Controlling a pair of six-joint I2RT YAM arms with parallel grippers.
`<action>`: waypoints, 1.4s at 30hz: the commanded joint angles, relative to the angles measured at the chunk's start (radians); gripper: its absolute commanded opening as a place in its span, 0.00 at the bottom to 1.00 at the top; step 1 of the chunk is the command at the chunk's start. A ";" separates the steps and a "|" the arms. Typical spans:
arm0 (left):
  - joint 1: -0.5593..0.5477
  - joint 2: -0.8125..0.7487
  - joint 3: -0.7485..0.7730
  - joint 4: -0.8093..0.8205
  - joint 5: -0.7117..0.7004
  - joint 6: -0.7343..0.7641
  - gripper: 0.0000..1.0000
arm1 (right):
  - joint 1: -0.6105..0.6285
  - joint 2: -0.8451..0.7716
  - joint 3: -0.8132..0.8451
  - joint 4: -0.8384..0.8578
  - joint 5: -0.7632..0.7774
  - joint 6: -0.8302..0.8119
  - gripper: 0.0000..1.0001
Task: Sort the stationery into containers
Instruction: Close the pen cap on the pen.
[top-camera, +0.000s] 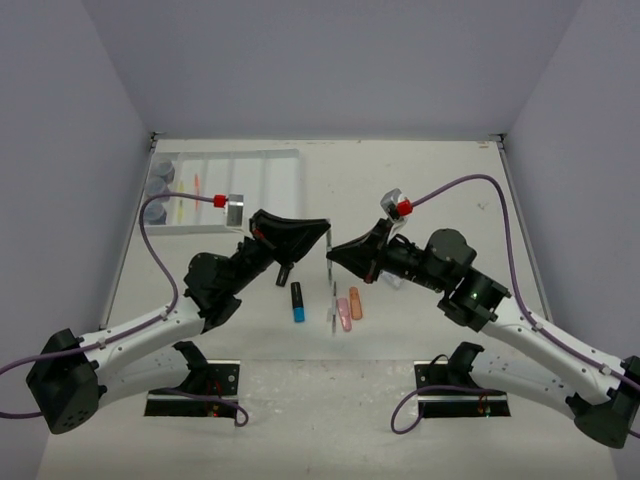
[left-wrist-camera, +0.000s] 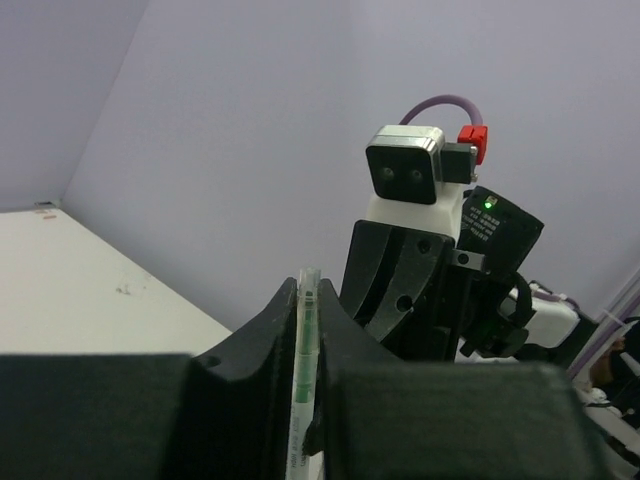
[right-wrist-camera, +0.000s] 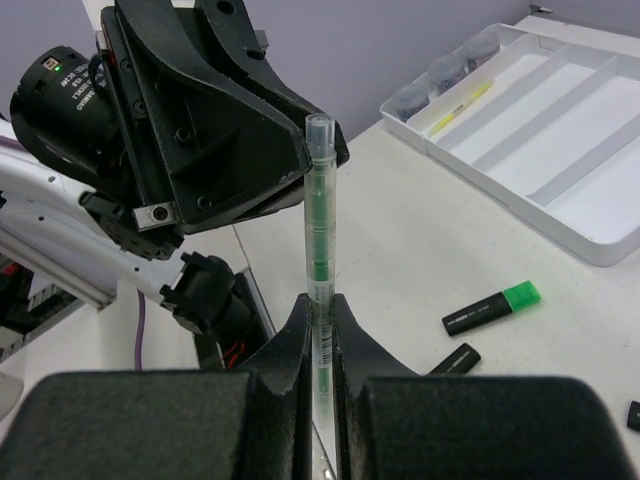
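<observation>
A thin clear pen with a green core (top-camera: 329, 255) stands upright above the table's middle, and both grippers have it. My left gripper (left-wrist-camera: 306, 292) is shut on the pen (left-wrist-camera: 304, 345) near its clear cap. My right gripper (right-wrist-camera: 320, 305) pinches the same pen (right-wrist-camera: 319, 220) lower on its barrel. In the top view the left gripper (top-camera: 324, 230) and right gripper (top-camera: 336, 252) meet tip to tip. The white divided tray (top-camera: 290, 212) lies at the far left, with three grey-blue pots (top-camera: 158, 190) and a yellow pen (right-wrist-camera: 460, 105) in it.
On the table below the grippers lie a blue-capped highlighter (top-camera: 297, 302), a thin pen (top-camera: 331, 308), a pink eraser (top-camera: 344, 314) and an orange eraser (top-camera: 356, 303). A green-capped highlighter (right-wrist-camera: 492, 308) and another black marker (right-wrist-camera: 455, 360) lie near the tray (right-wrist-camera: 600, 250).
</observation>
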 joint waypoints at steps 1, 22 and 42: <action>-0.011 -0.022 0.024 -0.218 0.041 0.068 0.28 | -0.010 0.025 0.040 0.159 -0.023 -0.057 0.00; -0.012 -0.095 0.119 -0.211 0.213 0.173 0.00 | -0.008 0.136 -0.005 0.249 -0.229 0.002 0.23; -0.013 -0.096 0.294 -0.517 -0.028 0.338 0.80 | -0.008 0.140 0.047 0.137 -0.305 -0.073 0.00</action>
